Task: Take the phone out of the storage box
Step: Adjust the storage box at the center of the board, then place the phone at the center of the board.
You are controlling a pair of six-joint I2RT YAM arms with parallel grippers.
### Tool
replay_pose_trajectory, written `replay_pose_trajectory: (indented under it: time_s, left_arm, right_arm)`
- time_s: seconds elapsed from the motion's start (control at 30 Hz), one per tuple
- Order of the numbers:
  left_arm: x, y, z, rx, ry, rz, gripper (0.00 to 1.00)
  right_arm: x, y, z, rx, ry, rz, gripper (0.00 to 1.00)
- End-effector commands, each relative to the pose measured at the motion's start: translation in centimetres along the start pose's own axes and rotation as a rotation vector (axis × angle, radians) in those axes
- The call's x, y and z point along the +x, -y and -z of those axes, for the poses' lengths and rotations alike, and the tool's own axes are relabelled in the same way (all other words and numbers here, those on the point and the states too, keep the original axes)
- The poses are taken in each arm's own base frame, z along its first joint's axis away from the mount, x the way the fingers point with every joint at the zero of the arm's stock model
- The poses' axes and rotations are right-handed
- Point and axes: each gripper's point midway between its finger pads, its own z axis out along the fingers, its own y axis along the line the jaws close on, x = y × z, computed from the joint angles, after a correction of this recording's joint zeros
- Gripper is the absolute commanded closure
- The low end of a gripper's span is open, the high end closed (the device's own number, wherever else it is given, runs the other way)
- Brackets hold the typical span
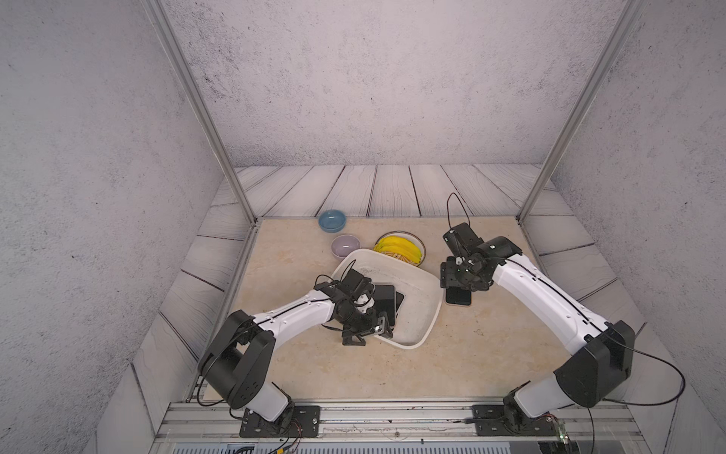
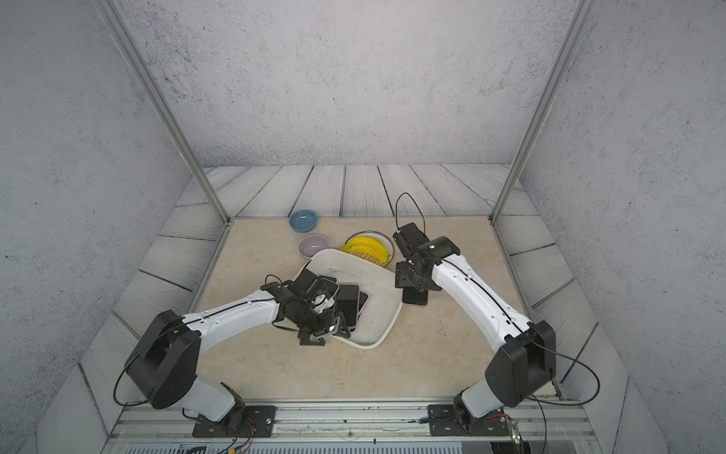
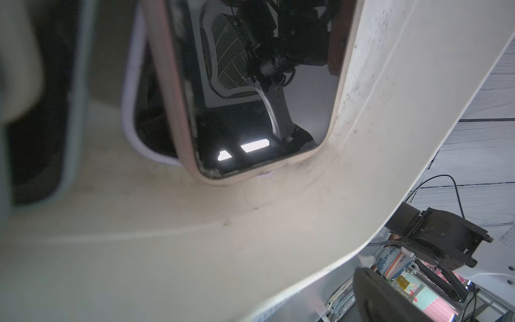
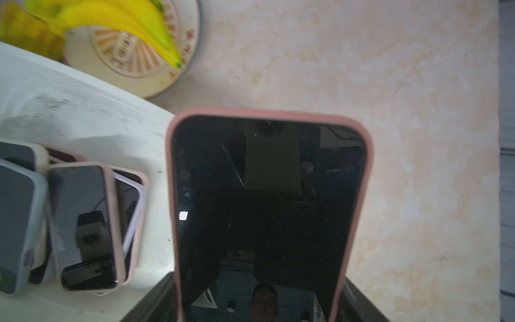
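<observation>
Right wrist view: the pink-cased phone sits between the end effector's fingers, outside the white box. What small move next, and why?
Probably lower the pink-cased phone onto the table beside the storage box. It is already outside the rim, the right end effector grips its sides, and only bare table lies beneath. Whether it touches the table yet is unclear.

Tabletop (image 1: 491, 353) bears storage box (image 1: 416, 306), blue bowl (image 1: 332, 220), lilac bowl (image 1: 345, 245) — banana plate (image 4: 131, 60).

On the beige table (image 1: 491, 353) a blue bowl (image 1: 332, 220) is sitting near the far edge, a lilac bowl (image 1: 345, 245) is sitting just nearer, and bananas (image 1: 396, 247) are lying on a plate (image 4: 139, 83) beside it.
</observation>
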Motion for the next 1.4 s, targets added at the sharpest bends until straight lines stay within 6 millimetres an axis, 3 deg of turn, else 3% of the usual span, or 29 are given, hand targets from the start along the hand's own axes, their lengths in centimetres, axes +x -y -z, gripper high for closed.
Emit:
replay_pose_trajectory:
  time_s: [0.0, 0.1, 0.23, 0.43, 0.67, 0.87, 1.07, 1.2, 1.37]
  left_arm:
    - [-3.8, 3.9, -0.9, 0.091, 0.088, -0.127, 0.0]
    - [-4.8, 5.1, -2.0, 0.103, 0.078, -0.13, 0.0]
    - [-6.4, 6.6, -3.0, 0.137, 0.072, -0.109, 0.0]
    - [-5.9, 7.9, -3.0, 0.135, 0.044, -0.141, 0.0]
    - [-3.1, 8.4, 1.0, 0.125, 0.055, -0.216, 0.0]
    - [-1.4, 8.1, 4.6, 0.095, 0.102, -0.253, 0.01]
    - [-1.8, 6.0, 8.9, 0.093, 0.195, -0.198, 0.01]
    - [-2.7, 3.9, 12.0, 0.11, 0.271, -0.126, 0.01]
    - [-2.4, 3.1, 13.1, 0.068, 0.289, -0.132, 0.01]
  right_arm:
    - [1.4, 3.4, 0.6, 0.036, 0.013, -0.073, 0.23]
    - [3.6, 4.7, -0.2, 0.048, -0.017, -0.083, 0.24]
    - [6.5, 4.3, -1.9, 0.002, -0.094, -0.076, 0.24]
    - [9.7, 4.1, -5.0, -0.001, -0.218, -0.034, 0.24]
    - [11.1, 1.9, -8.0, -0.116, -0.264, 0.018, 0.24]
    - [10.8, 2.4, -9.7, -0.061, -0.282, 0.129, 0.22]
    - [9.9, 2.8, -11.4, 0.002, -0.312, 0.203, 0.18]
    - [10.5, 2.5, -12.3, -0.007, -0.347, 0.213, 0.16]
    - [12.1, 2.6, -13.2, -0.012, -0.403, 0.204, 0.15]
